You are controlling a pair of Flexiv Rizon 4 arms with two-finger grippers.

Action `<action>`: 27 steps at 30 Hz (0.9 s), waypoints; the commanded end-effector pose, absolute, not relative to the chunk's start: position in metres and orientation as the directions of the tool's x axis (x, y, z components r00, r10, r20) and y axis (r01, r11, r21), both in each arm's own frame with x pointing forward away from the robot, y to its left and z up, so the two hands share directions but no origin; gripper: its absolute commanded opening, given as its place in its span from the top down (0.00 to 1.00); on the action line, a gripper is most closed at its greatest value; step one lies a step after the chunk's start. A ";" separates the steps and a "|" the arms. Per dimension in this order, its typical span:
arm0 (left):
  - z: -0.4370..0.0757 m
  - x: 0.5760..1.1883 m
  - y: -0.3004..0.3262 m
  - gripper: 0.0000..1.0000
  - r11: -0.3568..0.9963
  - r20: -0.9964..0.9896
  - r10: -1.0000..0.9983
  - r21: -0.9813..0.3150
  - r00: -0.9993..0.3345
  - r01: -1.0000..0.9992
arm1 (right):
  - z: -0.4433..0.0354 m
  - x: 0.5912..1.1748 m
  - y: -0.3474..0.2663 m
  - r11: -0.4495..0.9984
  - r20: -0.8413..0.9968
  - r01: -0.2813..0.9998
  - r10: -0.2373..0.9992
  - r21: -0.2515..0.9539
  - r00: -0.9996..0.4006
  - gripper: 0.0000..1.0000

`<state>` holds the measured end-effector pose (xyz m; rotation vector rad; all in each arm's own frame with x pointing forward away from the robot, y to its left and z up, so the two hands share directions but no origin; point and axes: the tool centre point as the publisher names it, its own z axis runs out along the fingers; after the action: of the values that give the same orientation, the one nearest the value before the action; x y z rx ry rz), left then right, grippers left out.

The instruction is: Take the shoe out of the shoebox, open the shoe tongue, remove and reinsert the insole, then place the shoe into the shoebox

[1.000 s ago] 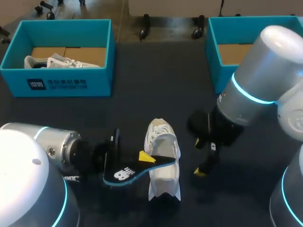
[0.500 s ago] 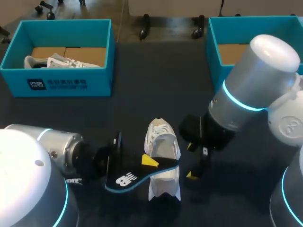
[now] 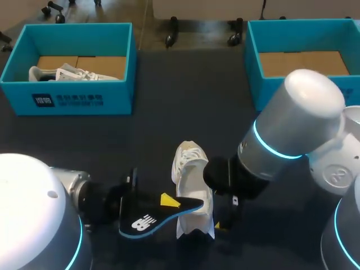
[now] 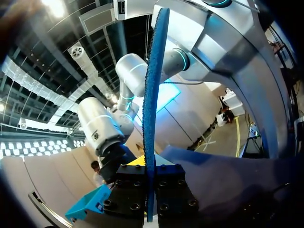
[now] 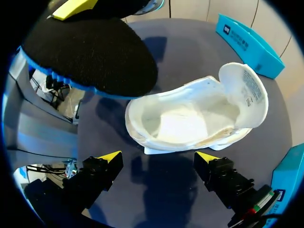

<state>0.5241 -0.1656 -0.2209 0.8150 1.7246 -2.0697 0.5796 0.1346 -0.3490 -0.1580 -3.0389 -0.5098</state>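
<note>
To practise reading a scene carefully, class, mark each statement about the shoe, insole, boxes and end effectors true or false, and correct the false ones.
1. The insole lies inside the shoe on the table. False: the insole is out of the shoe, held by the left end effector.
2. The right end effector is open. True.
3. The right box holds a shoe. False: the right box shows only its cardboard bottom; the second shoe is in the left box.
4. The left end effector is shut on the insole. True.
</note>
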 end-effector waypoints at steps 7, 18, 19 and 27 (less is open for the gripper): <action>-0.231 0.529 -0.160 1.00 -0.211 -0.597 0.106 -0.795 -0.795 0.569 | -0.359 0.580 0.139 0.946 0.064 0.117 0.102 0.302 -0.993 0.00; -0.236 0.536 -0.170 1.00 -0.198 -0.596 0.104 -0.797 -0.796 0.571 | -0.359 0.580 0.139 0.946 0.064 0.117 0.102 0.302 -0.993 0.00; -0.238 0.539 -0.173 1.00 -0.194 -0.595 0.101 -0.798 -0.798 0.570 | -0.359 0.580 0.139 0.946 0.064 0.117 0.102 0.302 -0.993 0.00; -0.244 0.550 -0.182 1.00 -0.190 -0.589 0.103 -0.803 -0.801 0.566 | -0.359 0.580 0.139 0.946 0.064 0.117 0.102 0.302 -0.993 0.00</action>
<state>0.5447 -0.1758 -0.2389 0.7680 1.7670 -2.0514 0.5815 0.1383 -0.3568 -0.1723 -3.0505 -0.4758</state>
